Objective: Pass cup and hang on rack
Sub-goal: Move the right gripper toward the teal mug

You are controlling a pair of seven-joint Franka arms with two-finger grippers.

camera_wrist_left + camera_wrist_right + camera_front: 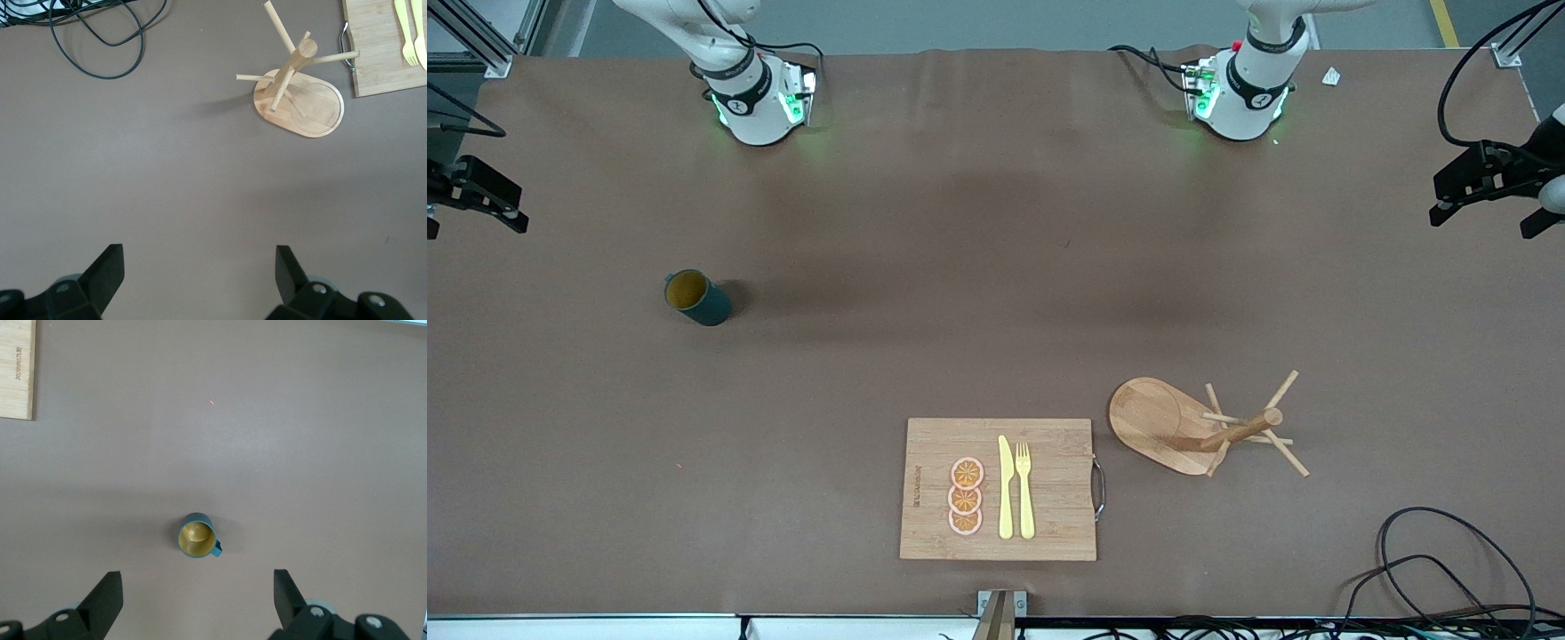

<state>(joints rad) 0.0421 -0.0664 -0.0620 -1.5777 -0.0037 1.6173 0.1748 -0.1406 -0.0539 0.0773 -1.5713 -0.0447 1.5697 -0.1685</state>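
The cup (698,298), dark teal outside and yellow inside, stands upright on the brown table toward the right arm's end; the right wrist view shows the cup (197,538) from above, its handle to one side. The rack (1232,433), a wooden mug tree on an oval base, stands toward the left arm's end, nearer the front camera; the left wrist view also shows the rack (293,67). My right gripper (476,224) hangs open and empty over the table's edge at its own end, apart from the cup. My left gripper (1483,213) hangs open and empty over the other end.
A bamboo cutting board (1049,524) lies beside the rack near the front edge, carrying orange slices (966,496), a yellow knife (1006,489) and a fork (1024,491). Black cables (1432,560) coil at the near corner by the left arm's end.
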